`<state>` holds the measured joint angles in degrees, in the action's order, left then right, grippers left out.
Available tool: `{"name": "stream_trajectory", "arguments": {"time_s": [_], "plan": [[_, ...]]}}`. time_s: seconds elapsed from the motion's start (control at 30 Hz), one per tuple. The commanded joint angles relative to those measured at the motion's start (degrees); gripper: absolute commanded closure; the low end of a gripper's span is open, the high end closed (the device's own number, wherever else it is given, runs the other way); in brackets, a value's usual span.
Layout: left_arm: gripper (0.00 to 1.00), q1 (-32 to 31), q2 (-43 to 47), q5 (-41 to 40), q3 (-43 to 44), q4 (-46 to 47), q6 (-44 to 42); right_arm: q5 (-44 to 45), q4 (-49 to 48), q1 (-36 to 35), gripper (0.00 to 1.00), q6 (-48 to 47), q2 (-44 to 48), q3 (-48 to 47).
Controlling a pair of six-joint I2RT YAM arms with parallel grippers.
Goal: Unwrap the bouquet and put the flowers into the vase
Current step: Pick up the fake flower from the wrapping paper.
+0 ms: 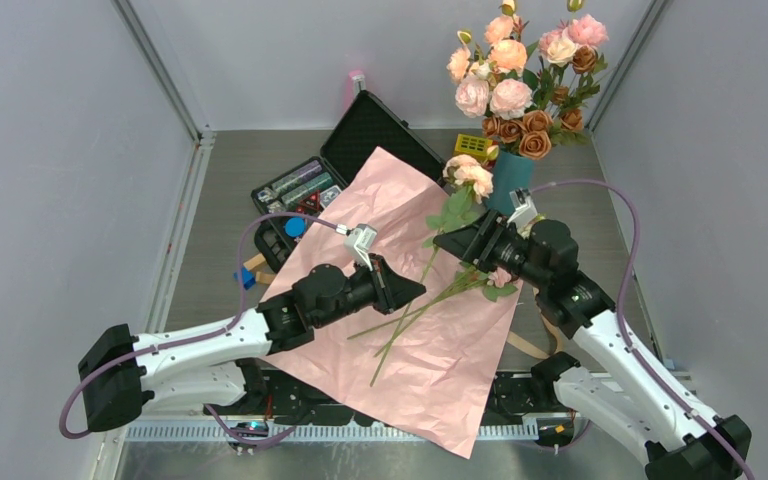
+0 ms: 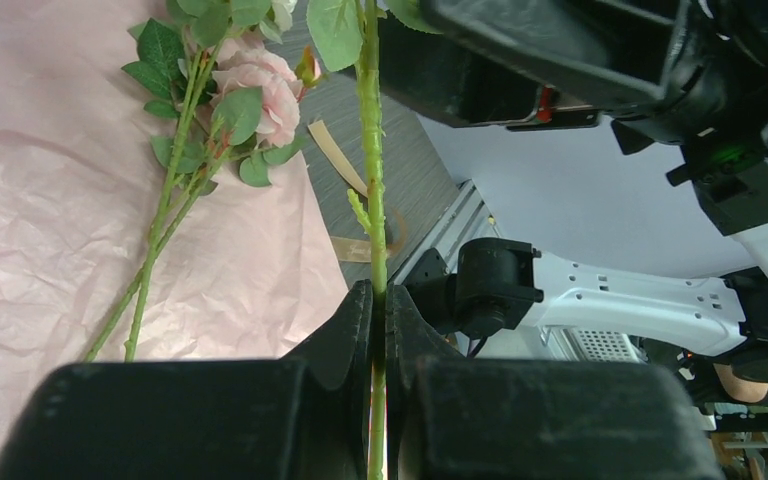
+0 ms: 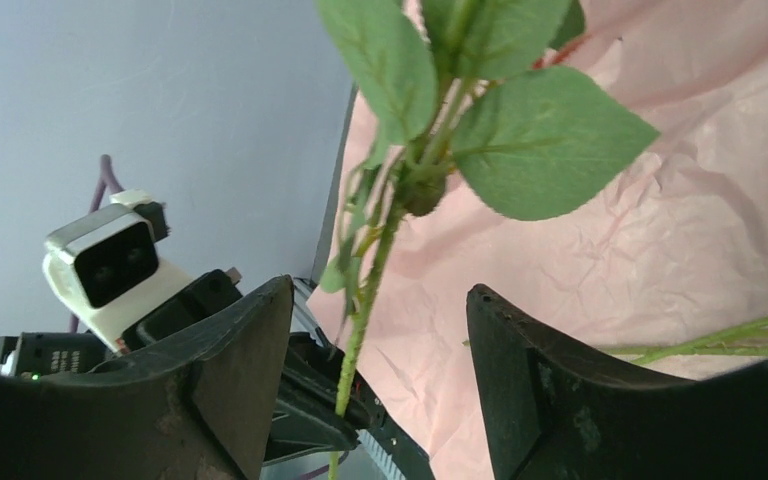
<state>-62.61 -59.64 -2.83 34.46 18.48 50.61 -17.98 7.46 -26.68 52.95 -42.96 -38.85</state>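
The bouquet is unwrapped: its pink paper (image 1: 410, 300) lies flat on the table. My left gripper (image 1: 418, 290) (image 2: 380, 300) is shut on the green stem (image 2: 370, 180) of one rose, whose pink head (image 1: 470, 176) is raised beside the teal vase (image 1: 510, 180). My right gripper (image 1: 442, 238) (image 3: 380, 290) stands open around that same stem (image 3: 365, 300), just below its leaves (image 3: 520, 140), without touching it. More flowers (image 1: 430, 300) (image 2: 250, 90) lie on the paper, stems pointing toward the near edge.
A big bunch of pink and rust roses (image 1: 525, 80) fills the vase. An open black tool case (image 1: 360, 140) sits behind the paper, a yellow block (image 1: 472, 145) beside it. Tan ribbon (image 1: 525, 345) lies under the right arm.
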Motion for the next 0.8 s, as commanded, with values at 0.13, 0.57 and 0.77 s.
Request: {"name": "stream_trajectory", "arguments": {"time_s": [0.13,0.57,0.77], "plan": [[1.0,-0.1,0.5,0.1,1.1,4.0,-0.1,-4.4,-12.0,-0.3,0.4,4.5,-5.1,1.3],[1.0,-0.2,-0.7,0.7,1.5,3.8,0.1,-5.2,-15.4,-0.7,0.57,6.1,-7.3,2.1],[1.0,-0.1,-1.5,0.6,2.0,3.3,-0.2,-4.4,-15.6,-0.7,0.67,6.3,-7.7,2.8]]}}
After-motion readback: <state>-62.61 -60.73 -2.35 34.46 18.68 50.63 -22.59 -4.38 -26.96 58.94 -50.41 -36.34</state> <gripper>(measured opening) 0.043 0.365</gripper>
